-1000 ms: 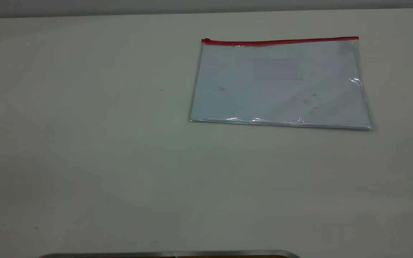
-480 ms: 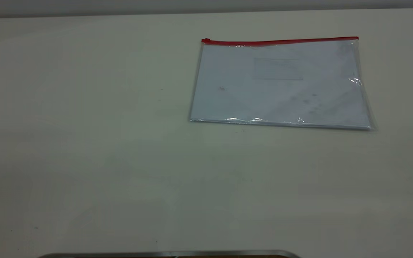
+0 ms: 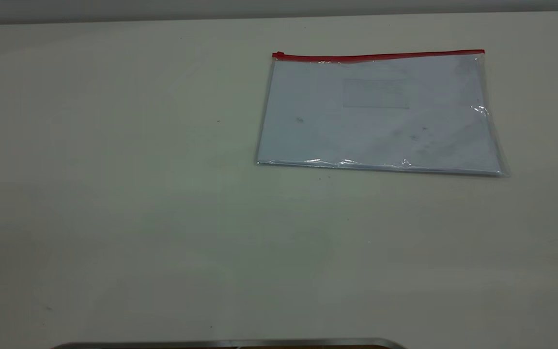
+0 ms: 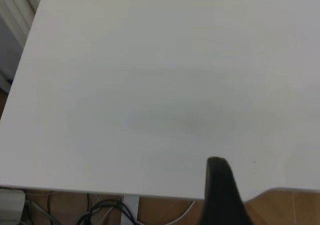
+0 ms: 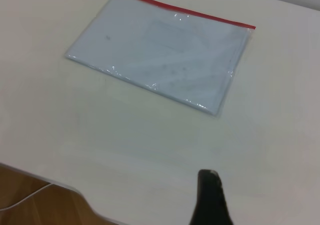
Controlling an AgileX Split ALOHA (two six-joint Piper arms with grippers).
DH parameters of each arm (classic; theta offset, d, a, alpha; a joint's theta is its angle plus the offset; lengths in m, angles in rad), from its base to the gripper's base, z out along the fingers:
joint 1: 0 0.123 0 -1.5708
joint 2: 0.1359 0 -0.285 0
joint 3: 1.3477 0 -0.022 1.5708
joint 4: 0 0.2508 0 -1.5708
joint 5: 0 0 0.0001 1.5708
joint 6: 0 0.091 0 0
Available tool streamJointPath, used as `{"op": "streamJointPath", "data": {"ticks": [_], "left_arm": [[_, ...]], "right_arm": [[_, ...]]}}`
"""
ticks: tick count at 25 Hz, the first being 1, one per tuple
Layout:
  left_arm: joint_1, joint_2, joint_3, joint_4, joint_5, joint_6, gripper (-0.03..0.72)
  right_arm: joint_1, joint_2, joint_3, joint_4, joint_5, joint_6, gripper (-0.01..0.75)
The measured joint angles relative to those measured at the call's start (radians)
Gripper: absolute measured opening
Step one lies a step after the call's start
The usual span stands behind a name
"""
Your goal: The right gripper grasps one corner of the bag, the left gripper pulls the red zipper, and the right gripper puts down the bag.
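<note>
The bag (image 3: pixel 380 114) lies flat on the white table at the right far side, with white sheets showing through and a faint label window. The red zipper (image 3: pixel 378 56) runs along its far long edge, and the slider tab (image 3: pixel 278 54) sits at the left end. The bag (image 5: pixel 160 55) and its zipper (image 5: pixel 185 7) also show in the right wrist view. My right gripper (image 5: pixel 210 197) shows there only as one dark tip, well short of the bag's near edge. My left gripper (image 4: pixel 220 190) shows as a dark tip over the table's edge, with no bag in its view. Neither gripper shows in the exterior view.
The table edge (image 4: pixel 100 191) runs close to the left gripper, with wooden floor and cables (image 4: pixel 100 215) below it. A curved table corner (image 5: pixel 75 192) lies near the right gripper. A cutout in the table's edge shows at the front edge of the exterior view.
</note>
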Motion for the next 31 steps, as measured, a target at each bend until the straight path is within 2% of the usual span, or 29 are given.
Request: {"op": "streamJointPath", "data": {"ticks": [5,12,17,23,31], "left_arm": [[0.0,0.0,0.0,0.0,0.0,0.0,0.549],[0.0,0.0,0.0,0.0,0.0,0.001,0.549],[0.0,0.0,0.0,0.0,0.0,0.001,0.549],[0.0,0.0,0.0,0.0,0.0,0.001,0.549],[0.0,0.0,0.0,0.0,0.0,0.003,0.549]], "right_arm": [[-0.011,0.0,0.0,0.003,0.0,0.0,0.578],[-0.114,0.0,0.0,0.007,0.0,0.0,0.578],[-0.118,0.0,0.0,-0.011,0.0,0.023,0.578],[-0.119,0.0,0.0,-0.103,-0.004,0.134,0.578],[-0.119,0.0,0.0,-0.117,-0.006,0.152,0.578]]}}
